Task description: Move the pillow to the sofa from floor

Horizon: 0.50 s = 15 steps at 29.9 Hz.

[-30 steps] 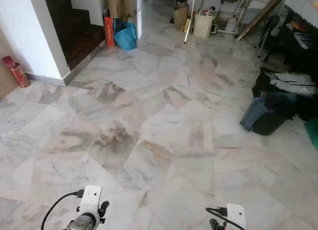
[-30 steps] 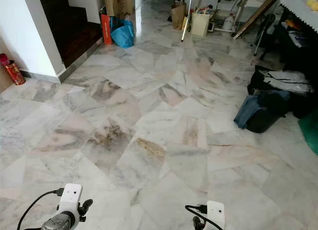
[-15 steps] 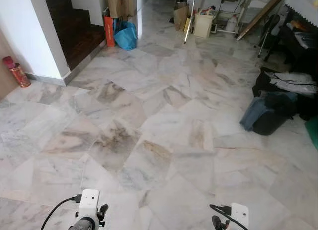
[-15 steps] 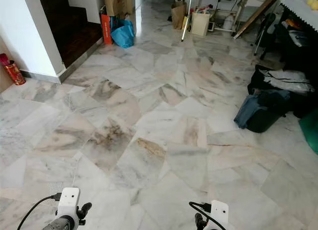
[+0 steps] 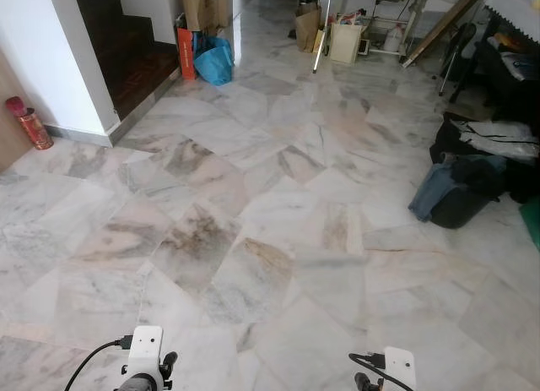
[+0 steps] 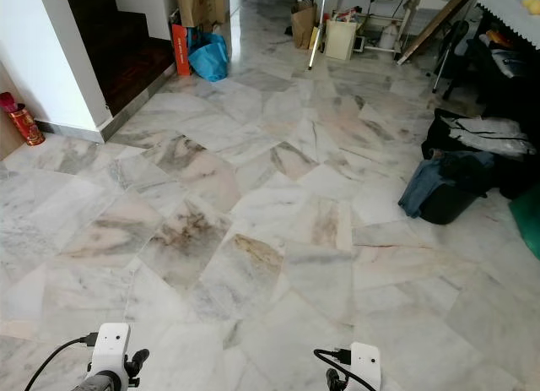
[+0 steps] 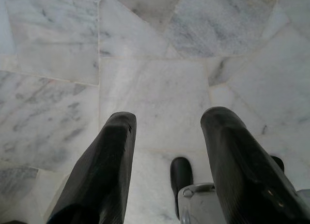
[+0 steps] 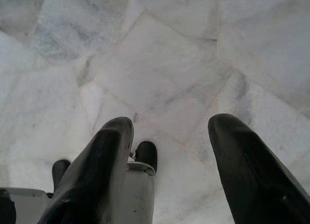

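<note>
I stand over a marble tile floor [image 5: 270, 230]. My left gripper [image 7: 167, 120] hangs open above the tiles, nothing between its black fingers [image 7: 114, 151]. My right gripper [image 8: 172, 125] is open too, over bare marble, with its fingers [image 8: 109, 156] spread wide. In the head views the white camera blocks of my left wrist [image 5: 144, 347] and right wrist [image 5: 398, 366] sit at the bottom edge. The robot's dark feet [image 7: 181, 174] show below the left gripper.
A white wall [image 5: 51, 62] and dark wooden stairs [image 5: 126, 45] are at the far left, a red cylinder [image 5: 29, 123] beside them. A blue bag [image 5: 215, 62] and boxes [image 5: 344, 43] stand at the back. A black bag with clothes [image 5: 468, 184] lies at the right.
The whole picture has hardly shifted, so the camera held still. The left wrist sits a little lower in the head views than a second ago. Nothing on the floor has moved.
</note>
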### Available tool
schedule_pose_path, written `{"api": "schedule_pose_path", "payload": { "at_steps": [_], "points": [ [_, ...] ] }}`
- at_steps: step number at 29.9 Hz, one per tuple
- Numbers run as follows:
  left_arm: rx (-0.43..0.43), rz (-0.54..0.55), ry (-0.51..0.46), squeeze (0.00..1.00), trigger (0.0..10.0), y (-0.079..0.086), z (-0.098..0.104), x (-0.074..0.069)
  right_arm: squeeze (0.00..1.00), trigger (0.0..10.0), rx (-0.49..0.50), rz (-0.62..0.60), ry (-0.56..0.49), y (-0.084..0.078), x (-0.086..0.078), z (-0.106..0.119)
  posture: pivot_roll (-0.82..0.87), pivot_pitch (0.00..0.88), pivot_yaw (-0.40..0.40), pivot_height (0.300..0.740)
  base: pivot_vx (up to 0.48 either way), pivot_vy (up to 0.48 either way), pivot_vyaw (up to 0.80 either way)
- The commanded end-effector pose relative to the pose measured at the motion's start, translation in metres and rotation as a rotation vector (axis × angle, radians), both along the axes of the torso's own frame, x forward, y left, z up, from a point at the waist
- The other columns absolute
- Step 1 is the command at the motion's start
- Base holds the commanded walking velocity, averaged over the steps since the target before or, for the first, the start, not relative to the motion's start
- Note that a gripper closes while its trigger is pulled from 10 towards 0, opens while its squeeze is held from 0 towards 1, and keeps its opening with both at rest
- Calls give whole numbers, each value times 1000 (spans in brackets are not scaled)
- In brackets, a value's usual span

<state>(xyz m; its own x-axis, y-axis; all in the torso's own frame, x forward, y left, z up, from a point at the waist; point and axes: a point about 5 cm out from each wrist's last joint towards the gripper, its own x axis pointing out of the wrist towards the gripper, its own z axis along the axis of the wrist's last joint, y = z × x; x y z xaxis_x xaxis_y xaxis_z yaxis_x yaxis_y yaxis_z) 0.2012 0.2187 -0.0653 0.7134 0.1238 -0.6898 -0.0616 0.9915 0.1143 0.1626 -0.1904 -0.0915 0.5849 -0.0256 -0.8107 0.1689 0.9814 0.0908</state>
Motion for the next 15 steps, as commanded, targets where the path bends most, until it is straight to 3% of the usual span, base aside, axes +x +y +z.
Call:
{"api": "schedule_pose_path", "payload": {
  "at_steps": [1, 6, 15],
  "points": [
    [1, 5, 31, 0, 10000, 0, -4, -6, 0, 10000, -23, 21, 21, -3, -3, -1, 114, 0, -41, 740, 0, 0, 0],
    [3, -3, 35, 0, 10000, -3, -5, -6, 0, 10000, -72, 59, 18, -5, -2, 0, 112, 0, -45, 740, 0, 0, 620],
    [-2, 9, 40, 0, 10000, -6, -6, -6, 0, 10000, -64, 66, 22, -6, -1, 0, 116, 0, -50, 740, 0, 0, 800]
  ]
}}
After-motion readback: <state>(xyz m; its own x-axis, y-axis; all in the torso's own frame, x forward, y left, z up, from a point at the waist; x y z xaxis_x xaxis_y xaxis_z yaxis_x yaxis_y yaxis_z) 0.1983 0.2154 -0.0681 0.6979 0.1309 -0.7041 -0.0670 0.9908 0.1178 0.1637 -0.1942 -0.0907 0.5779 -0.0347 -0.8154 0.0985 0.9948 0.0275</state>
